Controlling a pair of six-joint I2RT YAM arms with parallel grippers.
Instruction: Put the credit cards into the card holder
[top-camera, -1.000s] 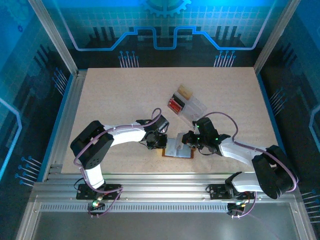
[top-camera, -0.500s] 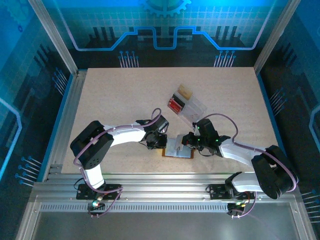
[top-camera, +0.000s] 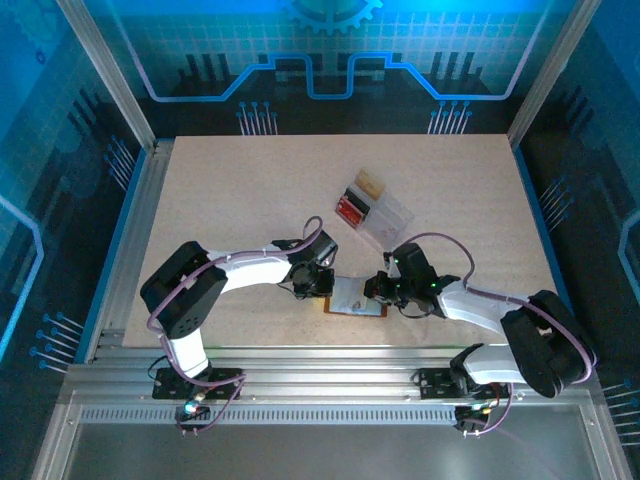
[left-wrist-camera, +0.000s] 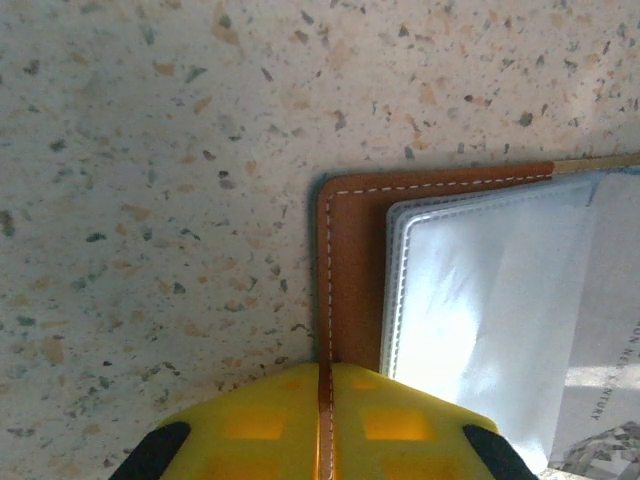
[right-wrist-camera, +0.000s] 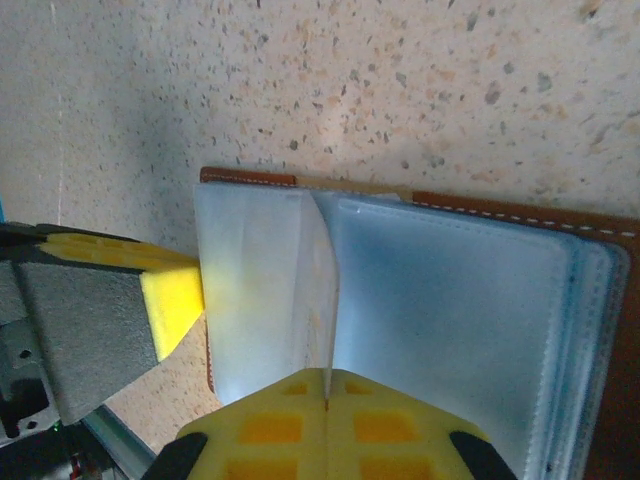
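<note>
Brown leather card holder (top-camera: 355, 298) is lying open on the surface (top-camera: 230, 200), with the clear tray (top-camera: 395, 217) sitting just beyond it, red cards (top-camera: 350, 208) and tan cards (top-camera: 368, 183) inside.

Biggest worry, I'm thinking: the left jaws are only pinching the thin stitched edge of the cover at the holder's left side, with the yellow pads (left-wrist-camera: 250, 430) closed right on it. If the other side is tugging too hard, that edge is probably sliding out and the whole holder is going along for the ride.

The right jaws are closed on one clear sleeve (right-wrist-camera: 320, 300) near the holder's middle, holding it up off the other pages. Pulling it much higher is risking a crease or a tear at the stitching. Both sets of jaws are also working very near each other over the holder, so a bump is looking possible. And with both busy, neither is carrying a card. One is going to have to let go, and I'm guessing the sleeve is flopping shut then.

Pose-wise, the left arm (top-camera: 250, 268) is reaching in low from the holder's left and the right arm (top-camera: 470, 300) from its right, both wrists tipping down onto it.
</note>
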